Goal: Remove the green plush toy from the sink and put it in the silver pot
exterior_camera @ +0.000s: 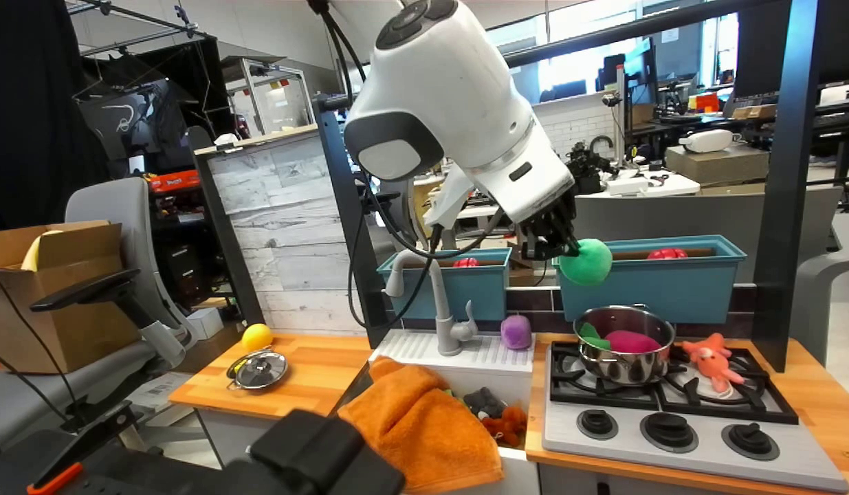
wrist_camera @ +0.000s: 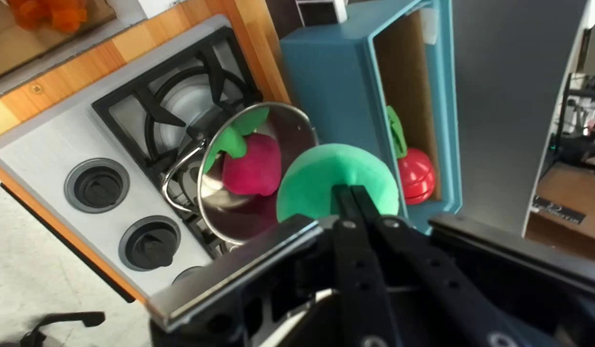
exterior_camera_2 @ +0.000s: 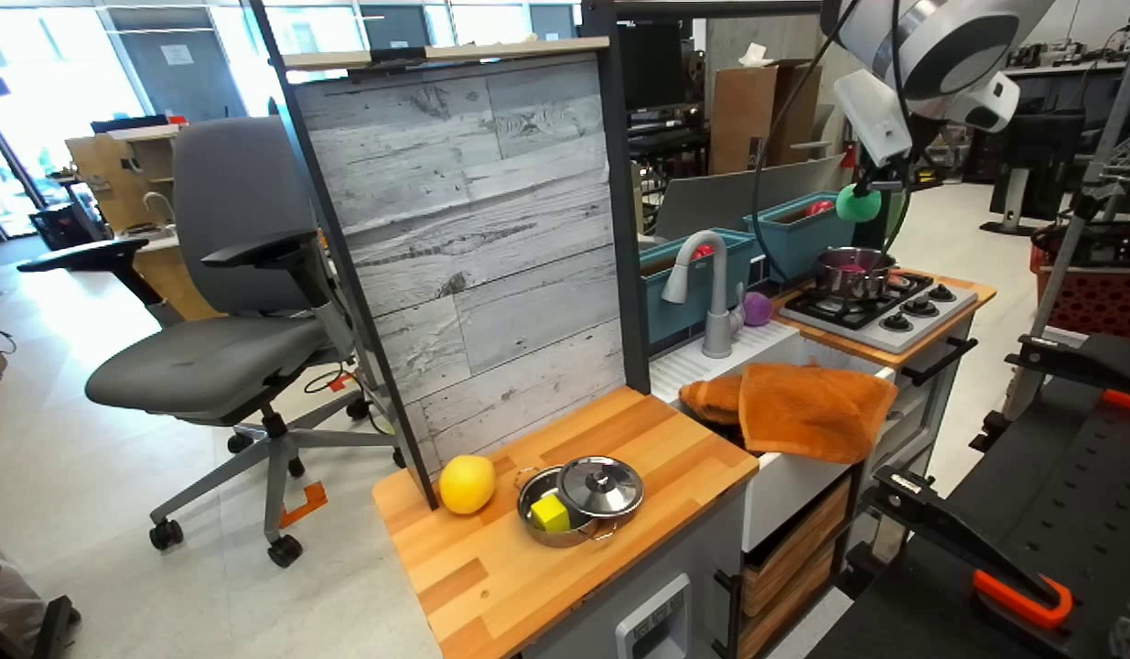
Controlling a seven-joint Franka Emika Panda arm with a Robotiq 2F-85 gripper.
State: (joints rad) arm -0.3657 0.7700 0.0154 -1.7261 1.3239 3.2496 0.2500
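Black two-finger tool (wrist_camera: 350,189): tips together, clamped on the small, round, bright green plush toy (exterior_camera: 587,263). Toy hangs right of centre in an exterior view, above the round silver-grey metal pot (exterior_camera: 623,369), not in it yet. Main risk: letting go now. It's high and looks offset toward the teal plastic bin (wrist_camera: 343,91) at upper right of the wrist view, so it could clip the rim and land on the grey stovetop with black grates (exterior_camera: 709,430). Wants centring, then lowering. Pot already holds a soft magenta toy with green leaves (wrist_camera: 254,166), so ours may perch and roll off. Pinch looks shallow; a knock on bin or rim could pull it free.
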